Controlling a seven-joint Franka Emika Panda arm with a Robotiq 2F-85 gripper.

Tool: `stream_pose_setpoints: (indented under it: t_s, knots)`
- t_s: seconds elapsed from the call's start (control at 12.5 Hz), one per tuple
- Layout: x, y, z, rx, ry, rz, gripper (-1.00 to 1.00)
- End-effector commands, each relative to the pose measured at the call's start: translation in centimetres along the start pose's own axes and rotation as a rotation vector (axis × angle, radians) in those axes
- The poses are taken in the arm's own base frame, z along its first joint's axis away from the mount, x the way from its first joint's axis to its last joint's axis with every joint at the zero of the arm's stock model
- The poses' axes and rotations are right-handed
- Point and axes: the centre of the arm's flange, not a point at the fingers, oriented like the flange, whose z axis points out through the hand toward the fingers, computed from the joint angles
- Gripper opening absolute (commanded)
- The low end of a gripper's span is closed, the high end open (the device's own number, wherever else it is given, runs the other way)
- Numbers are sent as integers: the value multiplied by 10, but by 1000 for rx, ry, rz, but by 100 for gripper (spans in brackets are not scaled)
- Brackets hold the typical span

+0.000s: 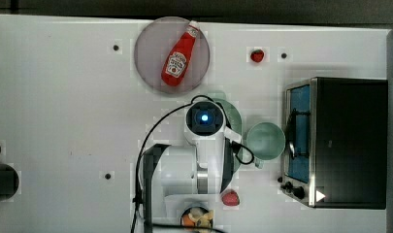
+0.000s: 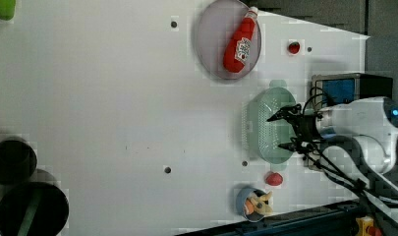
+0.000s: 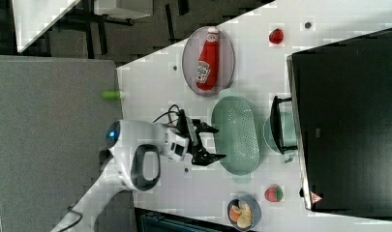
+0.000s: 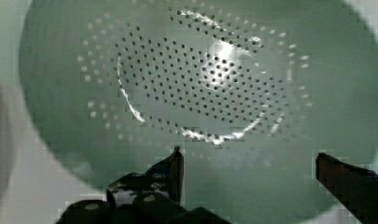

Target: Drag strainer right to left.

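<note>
The strainer [image 2: 265, 125], a pale mint-green oval basin with a perforated floor, sits on the white table [image 2: 113, 98] between the grey plate [image 2: 211, 49] that carries a ketchup bottle [image 2: 240, 42] and a small bowl of snacks [image 2: 253, 202]. In the right view it lies just beside the green mug [image 3: 273, 131], which stands against the front of the black oven [image 3: 348, 121]. The gripper [image 2: 286, 130] hangs over the basin with its two fingers spread wide and nothing between them. In the wrist view the fingertips [image 4: 176, 161] frame the near side of the perforated floor, and they do not touch the plastic. That placement suggests a plan to lower into the basin and push against an inner wall, or to close on the rim, since an open oval basin offers purchase at either. The task appears to be at the approach stage, with the drag not yet begun. One red strawberry-like piece [image 2: 273, 178] lies near the strainer's lower end in the left view and another [image 2: 294, 47] near the table's far edge; neither lies on the open stretch of table toward the left view's left. The main risk is the mug close alongside the strainer, which a skewed drag could nudge.
</note>
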Motion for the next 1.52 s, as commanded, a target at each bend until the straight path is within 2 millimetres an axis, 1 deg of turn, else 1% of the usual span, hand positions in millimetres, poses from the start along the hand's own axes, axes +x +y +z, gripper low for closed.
stream_pose_setpoints:
  t_s: [0.08,0.16,0.32,0.4,0.64,0.72,0.88,0.96,1.28,1.52]
  knots:
    - [8,-9,-18,122,23,257,100]
    - [6,-9,1,105,17,284,100]
    - [1,-11,34,92,12,276,100]
    - [-4,-14,47,98,11,266,100]
    - [-21,-17,74,91,0,248,100]
    - [-25,-17,77,92,-1,245,100]
    - [-35,-18,81,83,-6,294,100]
    - [-43,-20,81,85,-7,302,100]
    - [-85,-30,80,87,-10,237,100]
    - [-121,-37,79,86,-34,277,100]
